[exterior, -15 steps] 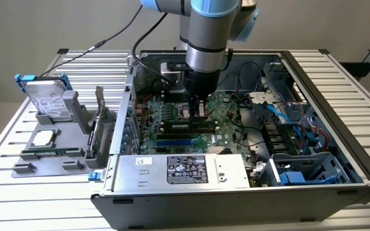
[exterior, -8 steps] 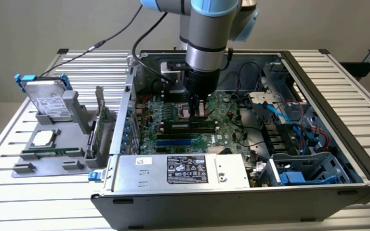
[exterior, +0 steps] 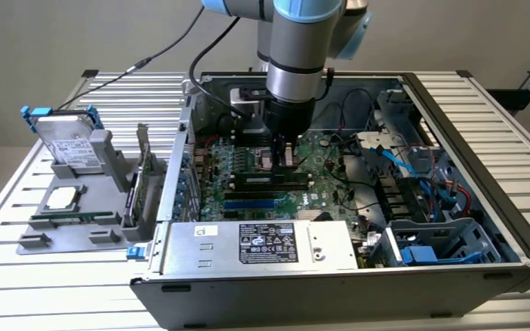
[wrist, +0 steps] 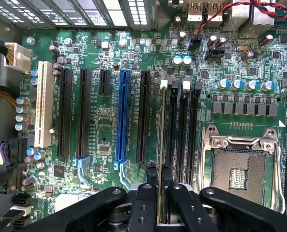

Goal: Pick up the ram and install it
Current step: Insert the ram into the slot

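One ram [wrist: 161, 140] gripped edge-on between two jaws.

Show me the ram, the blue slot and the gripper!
ram [wrist: 161, 125], wrist view, on its thin edge facing the camera.
blue slot [wrist: 122, 116], wrist view, middle of its length.
gripper [wrist: 158, 169], wrist view, between its fingertips.

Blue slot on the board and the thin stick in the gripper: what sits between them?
In the wrist view, one long black slot lies between the blue slot and the ram, running parallel to both.
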Available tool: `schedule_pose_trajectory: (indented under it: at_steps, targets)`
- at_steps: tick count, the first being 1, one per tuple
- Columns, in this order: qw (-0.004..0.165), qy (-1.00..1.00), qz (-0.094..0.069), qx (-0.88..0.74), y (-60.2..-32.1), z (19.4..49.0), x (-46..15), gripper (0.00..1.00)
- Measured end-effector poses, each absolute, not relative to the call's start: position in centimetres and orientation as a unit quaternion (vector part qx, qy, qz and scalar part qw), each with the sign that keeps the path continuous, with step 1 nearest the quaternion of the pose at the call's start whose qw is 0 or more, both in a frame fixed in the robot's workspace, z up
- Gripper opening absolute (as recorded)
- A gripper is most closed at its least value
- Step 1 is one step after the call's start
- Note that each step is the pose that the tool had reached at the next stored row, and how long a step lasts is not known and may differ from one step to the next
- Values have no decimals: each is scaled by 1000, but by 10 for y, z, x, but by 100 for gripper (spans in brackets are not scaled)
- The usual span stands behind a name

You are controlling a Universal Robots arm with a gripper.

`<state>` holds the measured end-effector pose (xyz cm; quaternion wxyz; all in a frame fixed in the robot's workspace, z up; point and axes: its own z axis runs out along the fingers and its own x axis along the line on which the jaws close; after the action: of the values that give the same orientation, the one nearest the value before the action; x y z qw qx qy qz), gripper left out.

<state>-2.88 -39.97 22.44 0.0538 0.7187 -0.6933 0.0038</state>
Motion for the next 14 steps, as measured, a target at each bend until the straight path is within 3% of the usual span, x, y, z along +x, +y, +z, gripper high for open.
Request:
schedule_pose_trajectory:
  at_steps: [14]
  targets:
    - [54, -694, 4, 718, -400, 223, -27, 14]
